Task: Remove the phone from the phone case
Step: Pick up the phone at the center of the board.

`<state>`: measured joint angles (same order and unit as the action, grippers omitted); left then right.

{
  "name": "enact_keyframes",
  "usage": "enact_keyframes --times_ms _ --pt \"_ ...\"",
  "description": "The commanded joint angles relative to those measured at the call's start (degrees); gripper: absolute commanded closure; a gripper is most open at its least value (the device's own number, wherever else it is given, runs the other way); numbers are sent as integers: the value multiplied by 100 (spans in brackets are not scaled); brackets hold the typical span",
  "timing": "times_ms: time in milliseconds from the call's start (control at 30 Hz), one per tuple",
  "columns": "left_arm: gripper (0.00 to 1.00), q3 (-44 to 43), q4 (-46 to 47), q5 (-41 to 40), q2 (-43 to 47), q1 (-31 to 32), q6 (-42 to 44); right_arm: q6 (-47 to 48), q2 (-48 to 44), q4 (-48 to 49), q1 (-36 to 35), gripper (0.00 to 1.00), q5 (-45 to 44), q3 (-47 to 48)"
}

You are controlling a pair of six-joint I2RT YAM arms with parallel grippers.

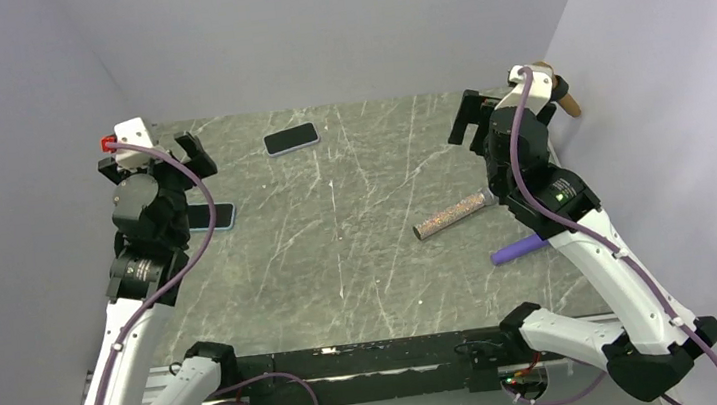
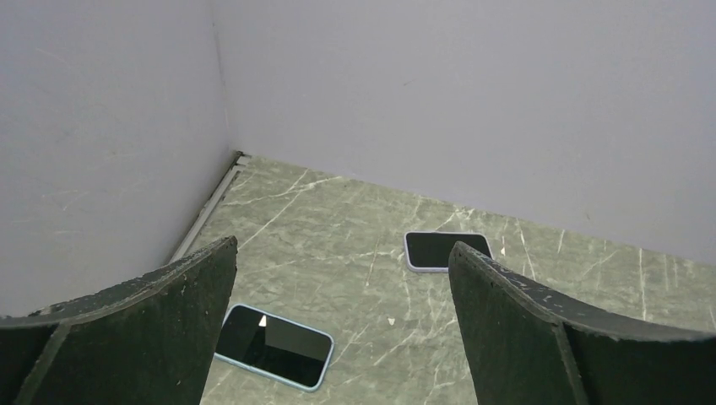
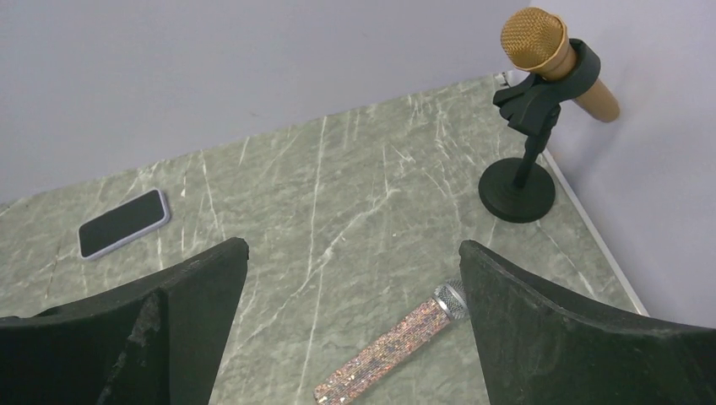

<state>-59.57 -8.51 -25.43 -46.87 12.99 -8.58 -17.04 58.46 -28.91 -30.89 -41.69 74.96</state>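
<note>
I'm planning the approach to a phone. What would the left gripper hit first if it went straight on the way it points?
Likely the back wall, not a phone: the open left gripper aims above the nearer phone and the farther phone. Depth is unclear.

Soft, even light fills all three views, bright without harshness; the marbled worktop (image 1: 361, 263) carries only faint shadows. A small white glint sits on the near phone (image 2: 274, 346) in the left wrist view. Focus is sharp.

White-and-black jointed arms (image 1: 122, 338), looping purple cables (image 1: 211, 213), matte black scuffed end effector fingers (image 2: 169, 312).
</note>
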Motion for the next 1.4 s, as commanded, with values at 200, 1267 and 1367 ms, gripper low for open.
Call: enact_keyframes --times_ms 200,1267,1367 --pt "1 -442 -540 -102 -700 6 -458 -126 -164 -201 7 0 -84 71" --pt "16 -1531 -894 5190 -5575 -2985 -3587 -1117 225 -425 5 0 1412 34" --pt "13 -1791 -860 5384 -6129 -2982 -3616 -1145 251 -390 5 0 1492 16"
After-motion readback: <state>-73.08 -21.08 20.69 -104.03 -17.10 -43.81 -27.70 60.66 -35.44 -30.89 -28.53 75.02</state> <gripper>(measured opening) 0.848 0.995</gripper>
